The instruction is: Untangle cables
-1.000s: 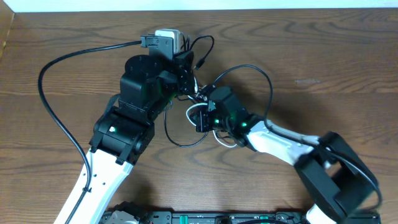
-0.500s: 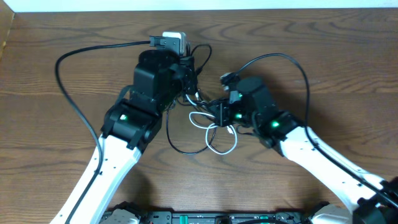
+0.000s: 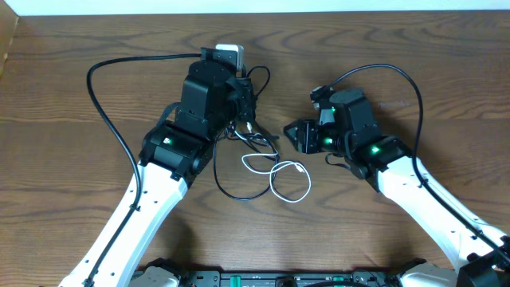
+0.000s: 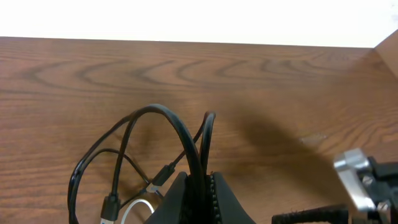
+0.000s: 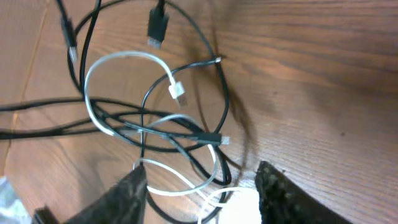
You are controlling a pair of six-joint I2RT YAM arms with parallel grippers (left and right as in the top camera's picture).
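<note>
The cables lie tangled in the middle of the wooden table. A white cable (image 3: 296,167) curls in loops beside thin black cables (image 3: 231,191). My left gripper (image 3: 247,108) sits at the tangle's upper edge, shut on a black cable loop (image 4: 163,112) that arches up from between its fingers (image 4: 180,199). My right gripper (image 3: 293,135) hovers just right of the tangle, open and holding nothing. In the right wrist view the white cable (image 5: 124,59) and black cables (image 5: 217,87) lie on the wood below the right gripper (image 5: 202,193). A black plug (image 5: 157,28) hangs near the top.
A thick black arm cable (image 3: 103,119) sweeps out left of the left arm, and another (image 3: 398,76) arcs above the right arm. The wooden table (image 3: 80,199) ends at a pale back edge (image 3: 358,6). The right arm's metal fitting (image 4: 357,177) shows at the left wrist view's right.
My right gripper has opened, let go of the tangle and drawn back to the right. The white cable now lies loose in loops on the table. The left arm lowered slightly, still gripping.
</note>
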